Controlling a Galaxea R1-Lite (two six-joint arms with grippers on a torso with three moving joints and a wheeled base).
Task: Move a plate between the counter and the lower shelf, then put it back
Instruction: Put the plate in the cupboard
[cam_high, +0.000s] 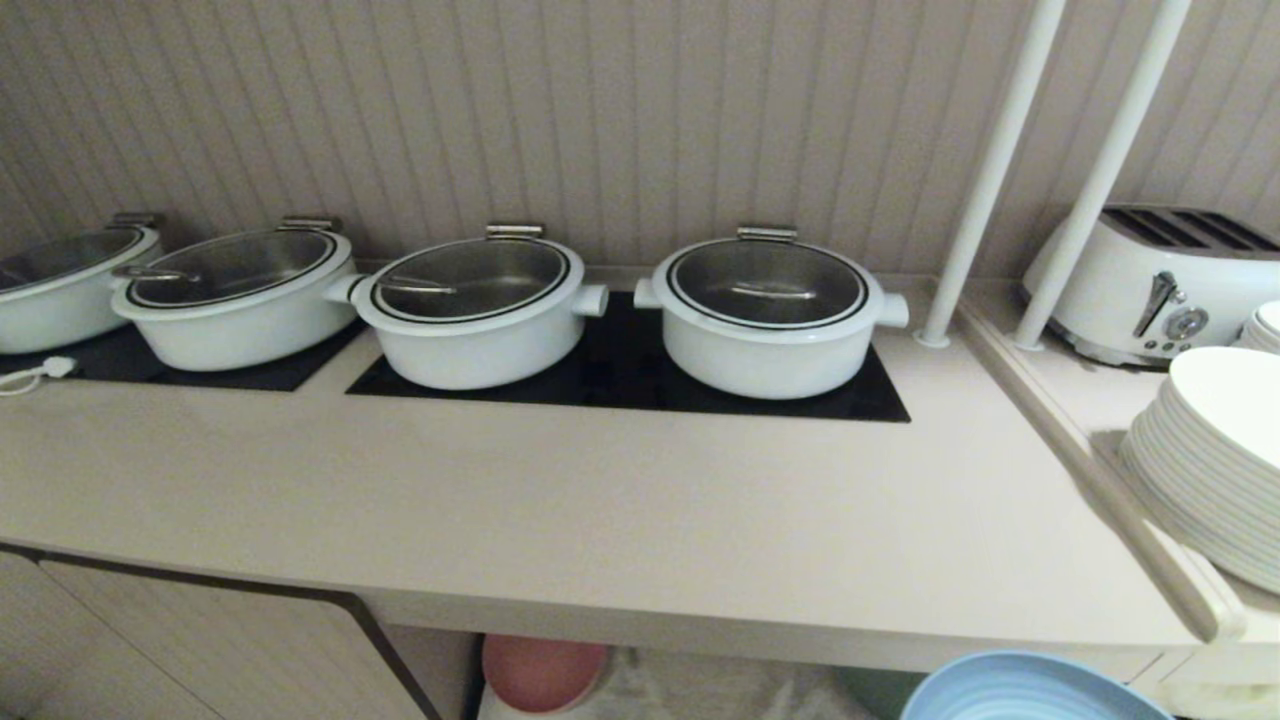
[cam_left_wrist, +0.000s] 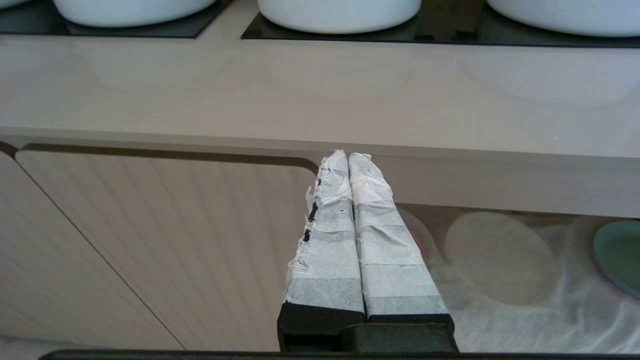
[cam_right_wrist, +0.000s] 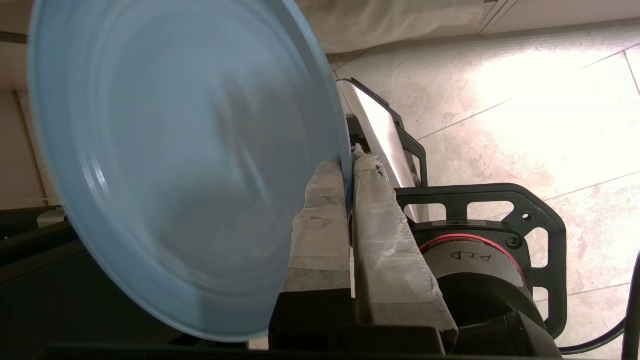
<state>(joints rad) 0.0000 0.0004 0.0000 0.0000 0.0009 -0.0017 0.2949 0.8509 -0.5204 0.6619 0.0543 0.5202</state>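
Nearest us, our right gripper (cam_right_wrist: 348, 165) is clenched on the rim of the plate (cam_right_wrist: 185, 165), which is held face up beside its taped fingers (cam_right_wrist: 320, 220), off the counter (cam_high: 600, 500) and below its front edge. Our left gripper (cam_left_wrist: 348, 156) is pressed closed on nothing, before the cabinet door (cam_left_wrist: 165, 240). Beyond, the lower shelf (cam_left_wrist: 525, 300) shows its white cloth; farther back, pots (cam_high: 770, 310) sit on the counter

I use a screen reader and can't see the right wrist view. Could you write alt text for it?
The right hand, shut, grips the rim of a round light-blue glossy plate held face up. Behind it lie a pale tiled floor and part of the robot's black base.
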